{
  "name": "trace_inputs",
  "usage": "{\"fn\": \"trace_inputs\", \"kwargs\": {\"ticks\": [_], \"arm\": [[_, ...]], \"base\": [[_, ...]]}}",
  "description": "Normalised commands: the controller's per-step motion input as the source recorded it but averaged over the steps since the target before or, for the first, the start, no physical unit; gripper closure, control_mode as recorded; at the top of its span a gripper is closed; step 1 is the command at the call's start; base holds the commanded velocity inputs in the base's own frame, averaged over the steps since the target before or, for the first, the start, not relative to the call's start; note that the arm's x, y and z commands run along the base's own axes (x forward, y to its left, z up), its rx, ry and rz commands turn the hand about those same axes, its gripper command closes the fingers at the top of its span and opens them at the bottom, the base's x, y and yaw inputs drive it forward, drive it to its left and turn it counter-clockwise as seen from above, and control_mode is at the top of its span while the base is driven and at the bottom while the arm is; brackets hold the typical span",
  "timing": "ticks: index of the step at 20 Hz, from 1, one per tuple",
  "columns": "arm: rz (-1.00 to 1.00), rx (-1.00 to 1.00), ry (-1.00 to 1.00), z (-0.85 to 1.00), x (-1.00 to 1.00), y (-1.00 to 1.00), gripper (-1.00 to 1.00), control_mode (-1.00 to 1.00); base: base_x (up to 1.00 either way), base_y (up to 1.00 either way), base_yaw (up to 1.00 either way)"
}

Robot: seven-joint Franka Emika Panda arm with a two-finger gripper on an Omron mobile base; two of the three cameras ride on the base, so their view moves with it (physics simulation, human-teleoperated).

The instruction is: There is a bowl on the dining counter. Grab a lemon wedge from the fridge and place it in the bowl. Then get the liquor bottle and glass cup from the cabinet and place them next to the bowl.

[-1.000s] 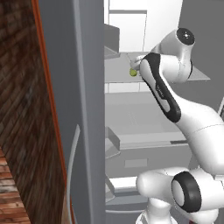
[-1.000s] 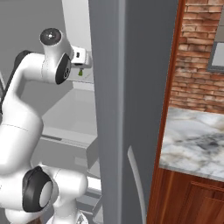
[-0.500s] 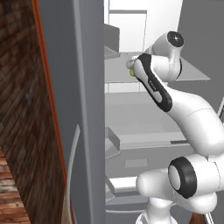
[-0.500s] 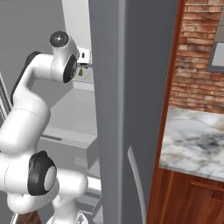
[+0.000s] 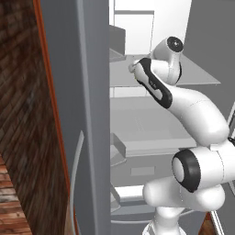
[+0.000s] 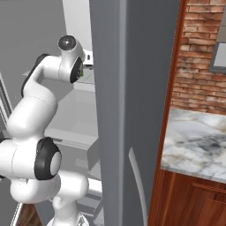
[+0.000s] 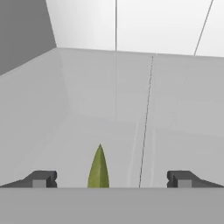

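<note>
A yellow-green lemon wedge [image 7: 98, 168] lies on a white fridge shelf [image 7: 131, 140], its pointed tip up in the hand view. My gripper [image 7: 111, 179] is open, and its two dark fingertips [image 7: 41, 179] stand wide on either side of the wedge without touching it. The wedge sits a little left of the middle of the gap. In the base views my white arm [image 5: 158, 87] reaches over the upper shelf [image 5: 197, 78] inside the open fridge, and the wrist [image 6: 70, 62] is close to the door edge.
The grey fridge door [image 5: 92, 114] stands open beside the arm, and its edge [image 6: 114, 110] blocks much of the fridge interior. Lower shelves and drawers [image 5: 147, 137] lie under the arm. A marble counter [image 6: 198, 141] and a brick wall [image 6: 198, 53] are at the right.
The arm has stretched further into the fridge along the upper shelf. In the left base view the forearm now covers the wedge that showed beside the hand before. The jaws stayed open.
</note>
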Motion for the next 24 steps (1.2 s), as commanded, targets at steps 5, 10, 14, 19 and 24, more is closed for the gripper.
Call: {"fn": "trace_inputs", "kwargs": {"ticks": [5, 10, 14, 19, 24], "arm": [[0.0, 0.0, 0.0, -0.14, 0.11, 0.0, -1.0, -1.0], [0.0, 0.0, 0.0, -0.18, 0.02, 0.0, -1.0, -1.0], [0.0, 0.0, 0.0, -0.14, 0.02, 0.0, -1.0, -1.0], [0.0, 0.0, 0.0, -0.11, 0.22, 0.0, -1.0, -1.0], [0.0, 0.0, 0.0, -0.09, 0.31, 0.0, -1.0, -1.0]], "base": [[0.0, 0.0, 0.0], [0.0, 0.0, 0.0], [0.0, 0.0, 0.0], [0.0, 0.0, 0.0], [0.0, 0.0, 0.0]]}}
